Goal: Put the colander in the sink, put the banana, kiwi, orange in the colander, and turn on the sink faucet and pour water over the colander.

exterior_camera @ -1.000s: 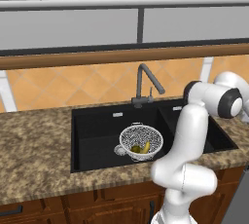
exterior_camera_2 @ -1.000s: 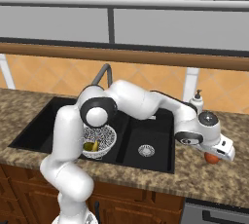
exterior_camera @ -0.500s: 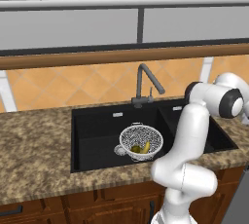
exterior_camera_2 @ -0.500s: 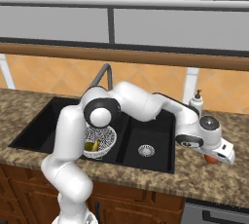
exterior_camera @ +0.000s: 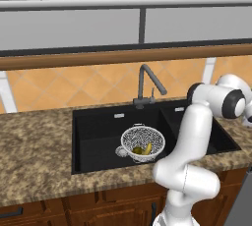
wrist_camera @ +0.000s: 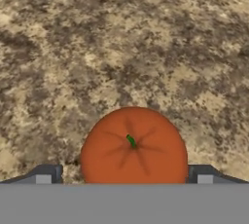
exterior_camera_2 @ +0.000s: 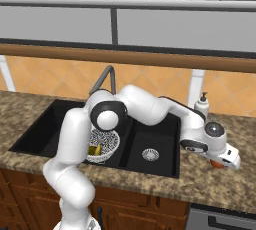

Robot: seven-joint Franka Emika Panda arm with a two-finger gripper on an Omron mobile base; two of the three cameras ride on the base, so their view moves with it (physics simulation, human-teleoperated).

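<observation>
The orange (wrist_camera: 133,145) lies on the speckled granite counter, stem up, between the two dark fingertips (wrist_camera: 46,174) of my open gripper (wrist_camera: 124,175). In the right base view the gripper (exterior_camera_2: 221,163) hangs low over the orange (exterior_camera_2: 217,164), right of the black sink (exterior_camera_2: 159,124). The mesh colander (exterior_camera: 142,141) stands in the large basin (exterior_camera: 93,136) and holds the banana (exterior_camera: 147,148) and the kiwi (exterior_camera: 137,150). My arm partly hides the colander (exterior_camera_2: 105,141) in the right base view. The dark faucet (exterior_camera: 145,85) rises behind the sink, with no water showing.
A white soap dispenser (exterior_camera_2: 201,105) stands on the counter just behind my forearm. The counter's front edge (exterior_camera_2: 215,194) runs close below the orange. The smaller basin with its silver drain (exterior_camera_2: 150,154) lies between the colander and the gripper.
The hand has come down a little over the orange, which now sits between the fingers. The jaws have stayed wide, and the colander and its fruit have not moved.
</observation>
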